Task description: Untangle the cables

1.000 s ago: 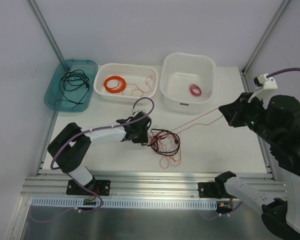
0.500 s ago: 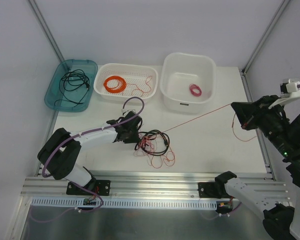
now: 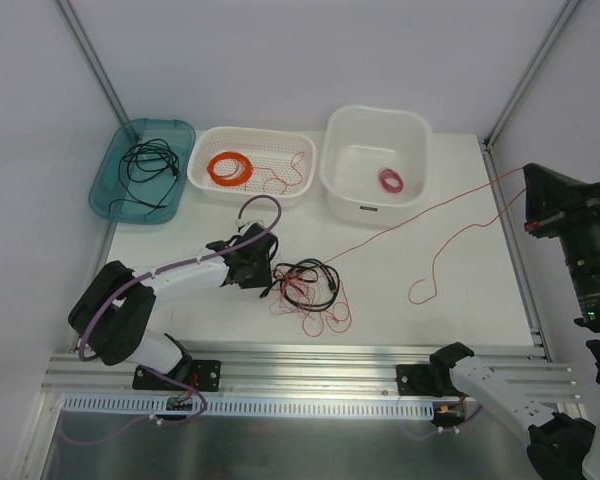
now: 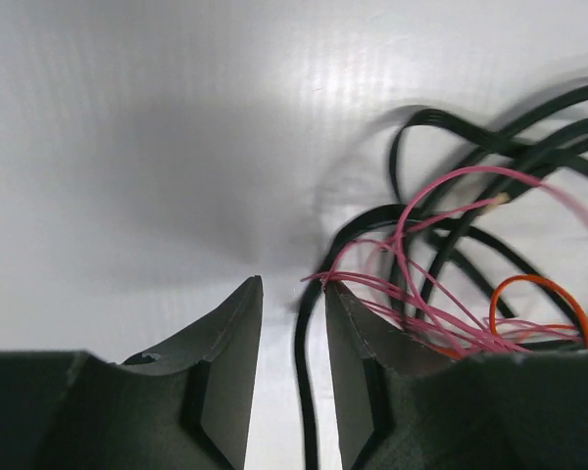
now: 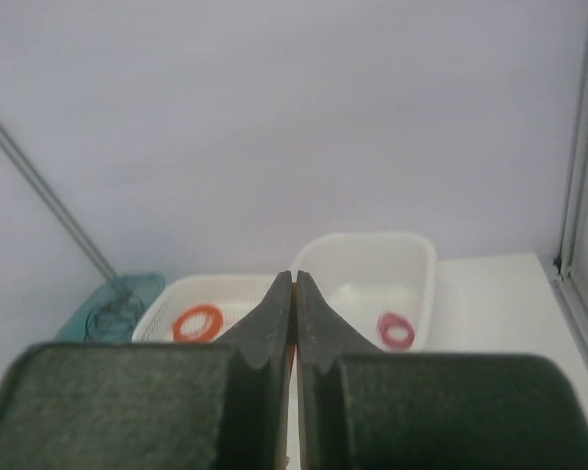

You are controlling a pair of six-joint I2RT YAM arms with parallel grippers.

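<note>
Your right gripper (image 3: 530, 195) hangs high; your left gripper (image 3: 267, 282) lies low at the cables (image 3: 310, 285).
Right pinches a red strand (image 3: 450, 215) tight; left's fingers (image 4: 225, 362) stand slightly parted around a black strand (image 4: 304, 411).

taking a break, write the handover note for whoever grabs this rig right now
Left claw: low at the left edge of the cables, jaws nearly closed with a black strand in the gap; grip unclear.
Right claw: shut on a thin red wire, up at the far right; the wire runs back into the tangle and its loose end hangs down to the table.
Done: one red wire partly drawn out.
Left: free that wire fully, then separate the black and other red loops.
</note>
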